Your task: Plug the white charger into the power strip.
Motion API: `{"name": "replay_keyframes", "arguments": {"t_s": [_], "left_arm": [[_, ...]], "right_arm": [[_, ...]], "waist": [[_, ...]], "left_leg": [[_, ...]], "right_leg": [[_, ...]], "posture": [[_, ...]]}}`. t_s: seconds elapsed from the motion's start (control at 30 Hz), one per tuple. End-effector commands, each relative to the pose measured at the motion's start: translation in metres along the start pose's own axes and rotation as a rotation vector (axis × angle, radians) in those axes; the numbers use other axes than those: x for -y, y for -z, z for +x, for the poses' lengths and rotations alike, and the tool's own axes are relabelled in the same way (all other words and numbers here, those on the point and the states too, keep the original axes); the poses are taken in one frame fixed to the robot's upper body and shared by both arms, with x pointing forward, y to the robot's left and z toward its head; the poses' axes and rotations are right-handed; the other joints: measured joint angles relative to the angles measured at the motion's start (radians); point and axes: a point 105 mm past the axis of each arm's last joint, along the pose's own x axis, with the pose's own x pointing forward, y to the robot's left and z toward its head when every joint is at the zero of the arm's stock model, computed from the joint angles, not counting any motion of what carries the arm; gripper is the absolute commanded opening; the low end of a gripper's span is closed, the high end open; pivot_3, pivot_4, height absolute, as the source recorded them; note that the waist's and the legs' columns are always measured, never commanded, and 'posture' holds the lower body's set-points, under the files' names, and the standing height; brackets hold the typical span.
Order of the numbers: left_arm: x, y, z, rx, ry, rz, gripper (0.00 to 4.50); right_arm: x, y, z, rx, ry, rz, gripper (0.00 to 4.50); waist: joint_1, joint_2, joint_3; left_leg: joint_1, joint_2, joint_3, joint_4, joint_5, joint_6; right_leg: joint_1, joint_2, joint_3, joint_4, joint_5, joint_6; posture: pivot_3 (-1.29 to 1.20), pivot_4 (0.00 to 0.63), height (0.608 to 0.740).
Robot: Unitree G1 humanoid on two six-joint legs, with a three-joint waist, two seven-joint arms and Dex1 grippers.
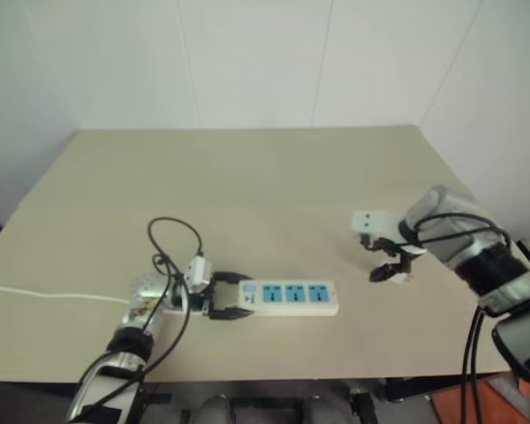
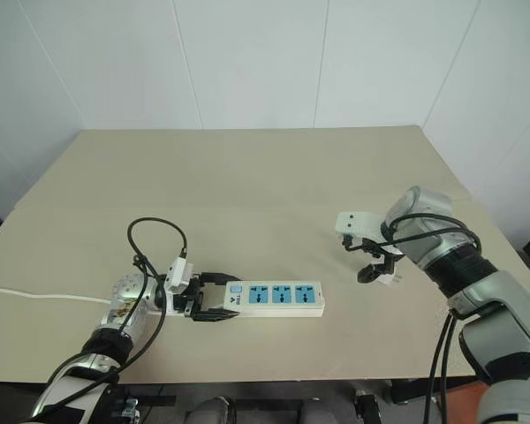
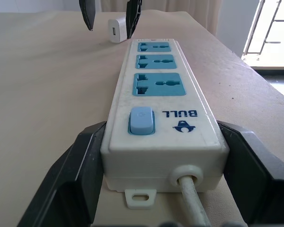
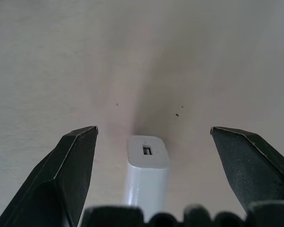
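On the matte beige surface [image 1: 274, 177] by plain white walls, the left gripper [image 2: 214, 307] is clasping the cord end of the flat, blue-socketed power strip [image 2: 278, 299] while the right gripper [image 4: 154, 137] is hanging wide open, its fingers straddling the small boxy white charger [image 4: 146, 165] without touching.

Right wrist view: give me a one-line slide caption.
Open right gripper straddles the white charger lying on the table, fingers clear of its sides.
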Motion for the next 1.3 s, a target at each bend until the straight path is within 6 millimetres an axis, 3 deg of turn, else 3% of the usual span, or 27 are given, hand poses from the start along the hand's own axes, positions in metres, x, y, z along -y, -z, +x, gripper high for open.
{"name": "replay_keyframes", "arguments": {"t_s": [0.03, 0.23, 0.27, 0.4, 0.6, 0.73, 0.83, 0.93, 1.03, 1.1, 1.17, 1.3], "left_arm": [[0.005, 0.008, 0.002, -0.028, 0.013, -0.024, 3.25], [0.010, 0.013, 0.000, -0.041, 0.010, -0.032, 3.25], [0.010, 0.013, 0.000, -0.044, 0.010, -0.031, 3.25], [0.010, 0.014, 0.000, -0.050, 0.008, -0.030, 3.25], [0.009, 0.014, 0.000, -0.065, 0.012, -0.024, 3.25], [0.009, 0.014, -0.001, -0.070, 0.016, -0.022, 3.25], [0.008, 0.014, -0.002, -0.072, 0.019, -0.023, 3.25], [0.008, 0.013, -0.003, -0.072, 0.020, -0.026, 3.25], [0.007, 0.014, -0.004, -0.079, 0.016, -0.025, 3.25], [0.007, 0.014, -0.005, -0.085, 0.014, -0.024, 3.25], [0.007, 0.015, -0.006, -0.091, 0.010, -0.028, 3.25], [0.007, 0.018, -0.004, -0.104, 0.000, -0.043, 3.25]], "right_arm": [[0.010, 0.002, -0.006, -0.026, 0.044, -0.002, 4.50], [0.010, 0.008, -0.002, -0.044, 0.033, 0.011, 4.50], [0.010, 0.010, -0.001, -0.049, 0.034, 0.014, 4.32], [0.010, 0.012, 0.001, -0.053, 0.027, 0.019, 3.27], [0.008, 0.012, 0.003, -0.064, 0.020, 0.007, 1.17], [0.008, 0.012, -0.001, -0.077, 0.035, -0.013, 1.15], [0.009, -0.001, -0.018, -0.017, 0.067, -0.052, 1.15], [0.006, -0.032, -0.048, 0.183, 0.086, -0.102, 1.15], [0.001, -0.080, -0.091, 0.656, 0.110, -0.129, 1.15], [-0.010, -0.092, -0.108, 0.988, 0.108, -0.182, 1.15], [-0.027, -0.089, -0.105, 1.167, 0.017, -0.183, 1.15], [-0.047, -0.094, -0.079, 1.396, -0.128, -0.108, 1.15]], "waist": [[0.000, 0.000, 0.000], [-0.002, 0.001, 0.000], [-0.003, 0.001, 0.000], [-0.004, 0.001, 0.000], [-0.004, 0.001, 0.000], [-0.004, 0.001, 0.000], [-0.004, 0.001, 0.000], [-0.005, 0.001, 0.000], [-0.007, 0.001, 0.000], [-0.005, -0.002, -0.002], [0.001, -0.007, -0.004], [-0.005, -0.008, -0.006]], "left_leg": [[0.000, 0.000, 0.000, 0.000, 0.000, 0.000], [0.001, 0.000, 0.000, 0.000, 0.000, 0.000], [0.001, 0.000, 0.000, 0.000, 0.000, 0.000], [0.003, 0.000, 0.000, 0.000, 0.000, 0.000], [0.004, 0.000, 0.000, 0.000, 0.000, 0.000], [0.005, 0.000, 0.000, 0.000, 0.000, 0.000], [0.005, 0.000, 0.000, 0.000, 0.000, 0.000], [0.005, 0.000, 0.000, 0.000, 0.000, 0.000], [0.006, 0.000, -0.001, -0.001, 0.000, 0.000], [0.009, 0.001, -0.001, -0.001, 0.000, 0.000], [0.012, 0.001, -0.003, -0.002, 0.000, 0.000], [0.012, 0.000, -0.001, -0.001, 0.000, 0.000]], "right_leg": [[0.000, 0.000, 0.000, 0.000, 0.000, 0.000], [0.000, 0.000, 0.000, 0.001, 0.000, 0.000], [0.000, 0.000, 0.000, 0.001, 0.000, 0.000], [0.002, 0.000, 0.000, 0.001, 0.000, 0.000], [0.004, 0.000, 0.000, 0.001, 0.000, 0.000], [0.005, 0.000, 0.000, 0.000, 0.000, 0.000], [0.005, 0.000, 0.000, 0.001, 0.000, 0.000], [0.005, 0.000, 0.000, 0.001, 0.000, 0.000], [0.006, 0.001, 0.000, 0.001, 0.000, 0.000], [0.010, 0.001, -0.001, 0.000, 0.000, 0.000], [0.015, 0.001, -0.002, -0.002, 0.000, 0.000], [0.014, 0.000, -0.001, -0.001, 0.000, 0.000]], "posture": [[0.00, 0.150, 0.740], [0.00, 0.150, 0.740], [0.00, 0.150, 0.740], [0.00, 0.150, 0.740], [0.00, 0.150, 0.740], [0.00, 0.150, 0.740], [0.00, 0.150, 0.740], [0.00, 0.150, 0.740], [0.00, 0.150, 0.740], [0.00, 0.150, 0.740], [0.00, 0.150, 0.740], [0.00, 0.150, 0.740]]}}
